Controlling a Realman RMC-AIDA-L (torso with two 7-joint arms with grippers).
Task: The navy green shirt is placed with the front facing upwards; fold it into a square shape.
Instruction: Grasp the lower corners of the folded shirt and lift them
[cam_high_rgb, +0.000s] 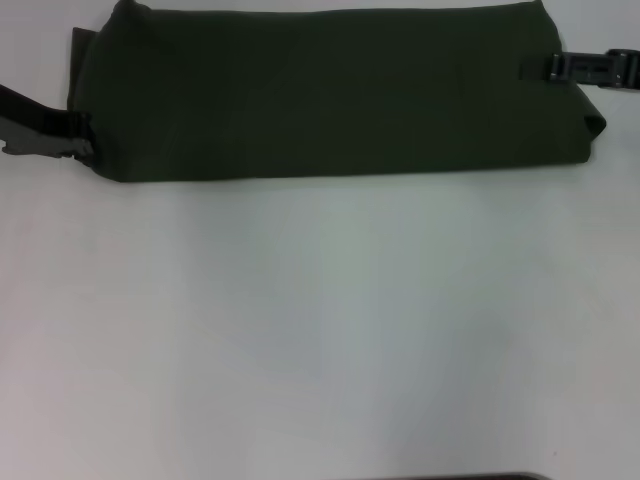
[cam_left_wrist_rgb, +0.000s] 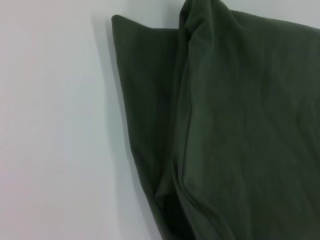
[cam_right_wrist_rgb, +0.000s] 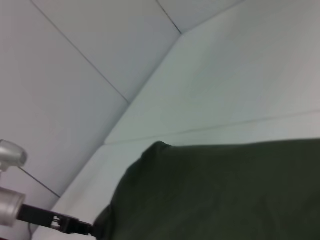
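The navy green shirt (cam_high_rgb: 330, 95) lies as a long band across the frame's top, the left hand (cam_high_rgb: 75, 135) closing on one end, the right hand (cam_high_rgb: 548, 68) still open at the other — once pinched, both ends should travel level.

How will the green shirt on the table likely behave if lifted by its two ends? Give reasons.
The green shirt would probably sag in the middle: it is soft cloth lying in limp layers. It looks light, since the left claw and right claw meet only its ends. Its folds may slip open.
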